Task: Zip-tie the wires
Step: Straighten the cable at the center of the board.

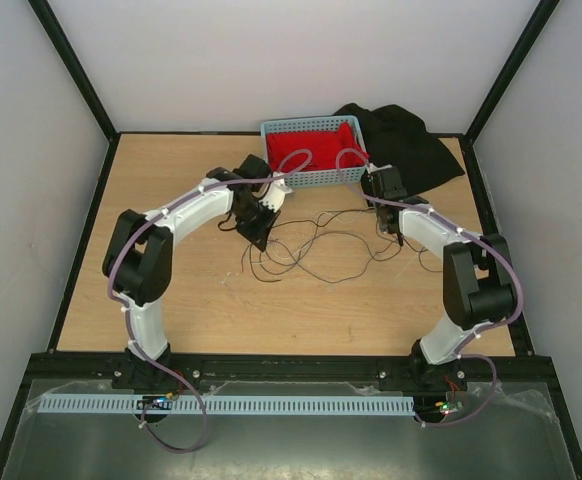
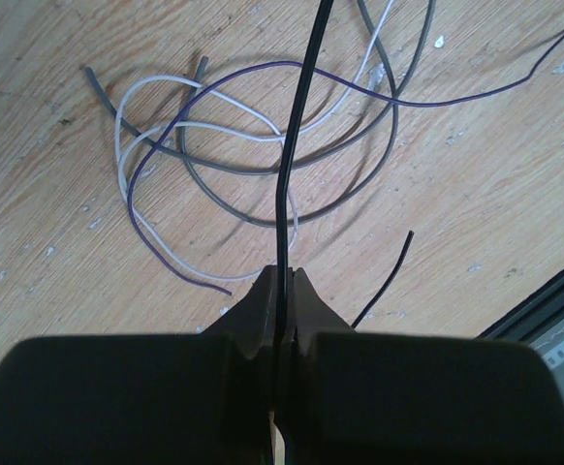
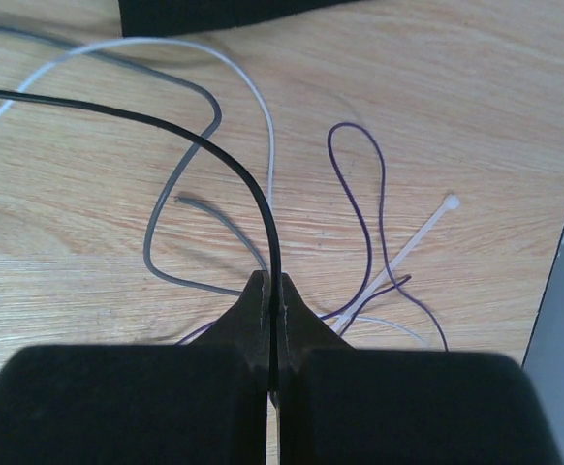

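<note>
Both arms are bolted at the near edge of the table and bend inward over it. The left gripper and the right gripper sit low, either side of the wires, which sprawl in loose loops on the wood about mid-table between them.

In the left wrist view, the left gripper has its jaws pressed together on a black wire, which comes out between the tips and runs straight away, off the far edge of the view. Just right of the tips, a loose black wire end lies on the table. Beyond the tips, a white wire, a grey wire and a purple wire overlap in flat loops under the black one.

In the right wrist view, the right gripper is likewise clamped on a black wire, which rises from the tips and arcs away to the left. A white zip tie lies flat just right of the tips, crossing a purple loop. Grey and white strands curve across the wood to the left and beyond.

Farther back, a light blue basket holds a red cloth. A black cloth lies heaped just right of the basket, by the back edge.
</note>
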Controlling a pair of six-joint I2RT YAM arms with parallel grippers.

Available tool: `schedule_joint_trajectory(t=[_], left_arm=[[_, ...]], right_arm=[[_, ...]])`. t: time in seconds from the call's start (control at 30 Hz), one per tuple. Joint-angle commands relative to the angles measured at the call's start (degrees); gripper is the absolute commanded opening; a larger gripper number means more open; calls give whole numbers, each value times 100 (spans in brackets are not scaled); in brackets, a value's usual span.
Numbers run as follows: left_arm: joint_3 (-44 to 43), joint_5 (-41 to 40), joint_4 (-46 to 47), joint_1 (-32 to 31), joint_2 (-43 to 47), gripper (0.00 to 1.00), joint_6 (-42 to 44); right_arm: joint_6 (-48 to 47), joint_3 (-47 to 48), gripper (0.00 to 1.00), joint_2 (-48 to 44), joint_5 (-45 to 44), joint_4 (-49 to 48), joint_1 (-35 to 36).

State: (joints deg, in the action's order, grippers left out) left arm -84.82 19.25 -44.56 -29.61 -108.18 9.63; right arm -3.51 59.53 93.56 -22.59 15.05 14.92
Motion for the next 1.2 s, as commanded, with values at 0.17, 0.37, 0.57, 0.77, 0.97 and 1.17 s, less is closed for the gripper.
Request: schedule_joint_trajectory(t=[0.17, 0.37, 0.57, 0.77, 0.97, 1.17], left_arm=[[-108, -69, -184, -111, -616, 0, 80], [-79, -244, -176, -135, -837, 1, 8], [-114, -369, -168, -199, -1038, 7, -8], [-112, -527, -159, -191, -1169, 14, -32], [-125, -561, -159, -163, -1033, 27, -63], [-123, -572, -168, -147, -681, 41, -57]], right_arm=[[122, 142, 0, 449, -213, -28, -60], [124, 171, 0, 710, -152, -33, -77], [111, 183, 0, 958, 51, -28, -127], [129, 185, 4, 803, 697, 39, -294], [160, 232, 24, 299, 1046, 116, -353], [202, 341, 35, -209, 1309, 235, -380]])
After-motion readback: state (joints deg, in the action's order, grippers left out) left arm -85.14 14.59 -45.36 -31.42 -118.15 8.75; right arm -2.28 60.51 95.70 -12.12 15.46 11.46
